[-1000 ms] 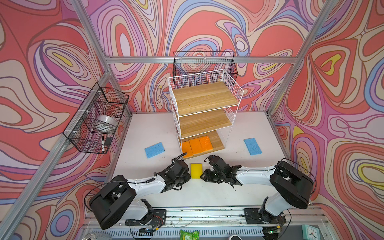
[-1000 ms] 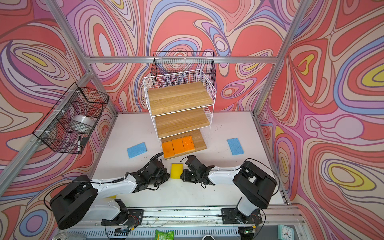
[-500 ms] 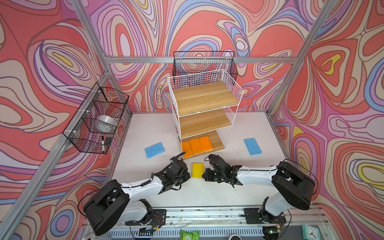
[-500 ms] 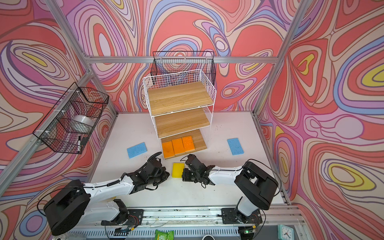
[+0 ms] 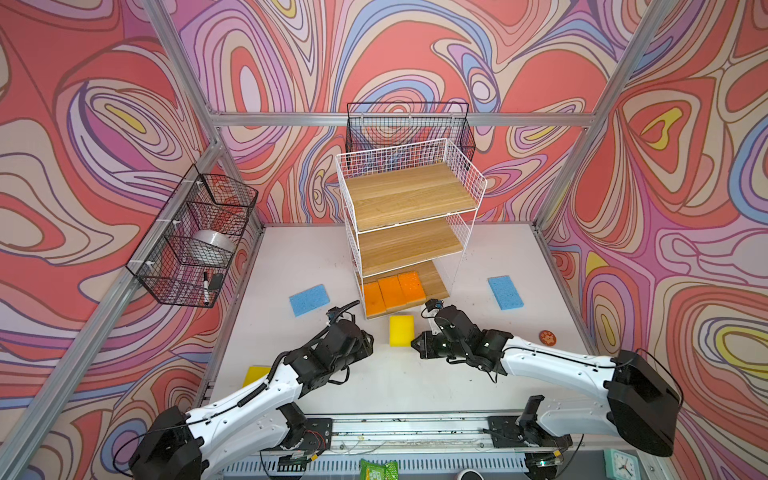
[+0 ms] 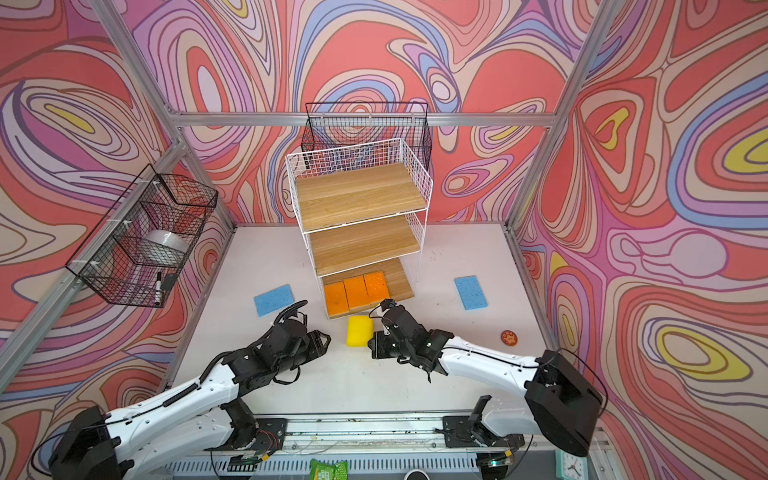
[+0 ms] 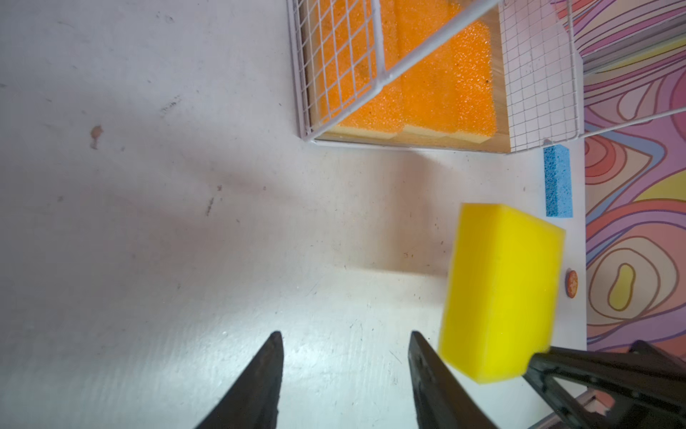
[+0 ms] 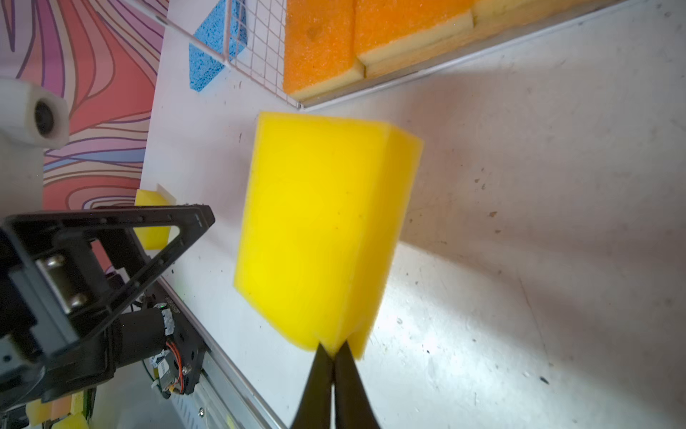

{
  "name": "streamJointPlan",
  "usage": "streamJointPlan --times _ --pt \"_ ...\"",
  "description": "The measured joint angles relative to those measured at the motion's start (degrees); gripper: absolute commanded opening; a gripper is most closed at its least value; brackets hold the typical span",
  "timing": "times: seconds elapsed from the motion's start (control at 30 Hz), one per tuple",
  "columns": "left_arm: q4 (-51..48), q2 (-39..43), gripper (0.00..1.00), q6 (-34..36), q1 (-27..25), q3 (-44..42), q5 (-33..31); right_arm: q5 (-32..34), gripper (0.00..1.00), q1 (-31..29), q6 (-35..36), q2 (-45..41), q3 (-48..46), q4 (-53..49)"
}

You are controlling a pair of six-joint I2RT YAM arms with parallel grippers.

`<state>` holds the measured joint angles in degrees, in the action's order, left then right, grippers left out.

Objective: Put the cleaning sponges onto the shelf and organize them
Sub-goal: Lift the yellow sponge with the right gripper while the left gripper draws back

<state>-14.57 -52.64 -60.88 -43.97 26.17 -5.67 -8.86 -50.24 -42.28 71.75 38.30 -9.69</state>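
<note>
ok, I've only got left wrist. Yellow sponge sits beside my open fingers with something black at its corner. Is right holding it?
Observer: Yes. In the right wrist view the right fingers are pinched shut on a corner of the yellow sponge.
Operator: Where's the other yellow one?
Observer: The second yellow sponge lies at the table edge, partly hidden behind the left arm.
Operator: Upper tiers?
Observer: Both upper boards of the shelf are bare.
</note>
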Motion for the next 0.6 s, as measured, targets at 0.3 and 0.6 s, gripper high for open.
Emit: streamJointPlan --times 0.3,0.6 --pt "-7.37 6.01 0.58 2.82 0.59 1.53 -1.66 1.01 0.00 0.00 7.54 -8.35 10.01 -12.59" --pt "-9.81 6.16 0.58 4.81 1.25 4.57 -1.70 2.36 0.00 0.00 14.56 -8.26 21.27 -21.33"
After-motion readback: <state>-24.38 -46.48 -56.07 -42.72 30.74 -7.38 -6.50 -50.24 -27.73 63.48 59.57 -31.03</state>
